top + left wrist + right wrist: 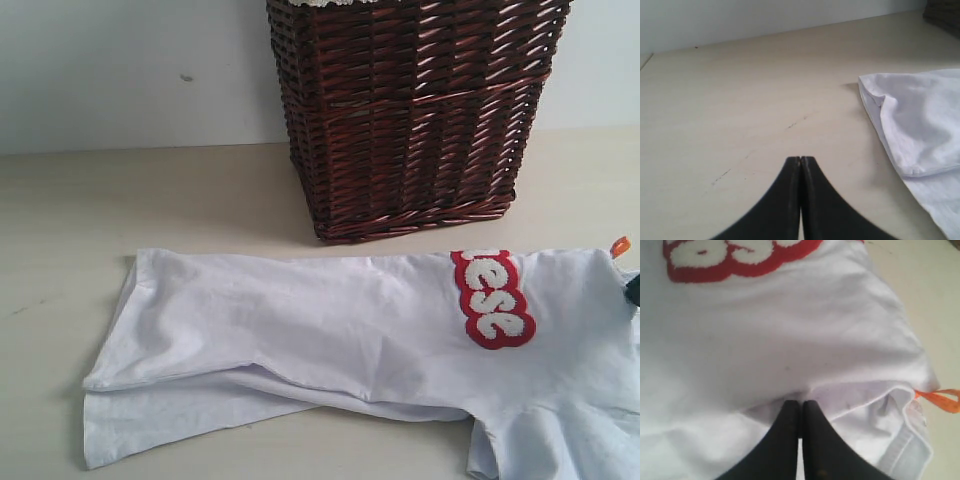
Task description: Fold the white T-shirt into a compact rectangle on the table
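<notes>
Low on the surface (90, 200), under the basket (410, 120): shirt (330, 330), spread out. Left tool (800, 159): shut tight, over bare surface. Right tool (801, 402): pinched shut on shirt fold by orange tag (940, 399).

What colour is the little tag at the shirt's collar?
Orange; the neck tag shows best in the right wrist view.

A: Exterior view: low and near, facing across the pale beige matte desk (200, 200) to the dark brown wicker basket (410, 120) and the wall. The thin white cotton T-shirt (330, 320) fills the foreground.

B: Left wrist: low over the desk, looking out past the black left pincer (800, 161). Shares the shirt's folded end, on the exterior's left.

A: Right wrist: very close above the fabric, behind the black right pincer (801, 404). Shares the red-outlined fuzzy lettering (740, 255) and small orange tag (939, 399) with the exterior.
</notes>
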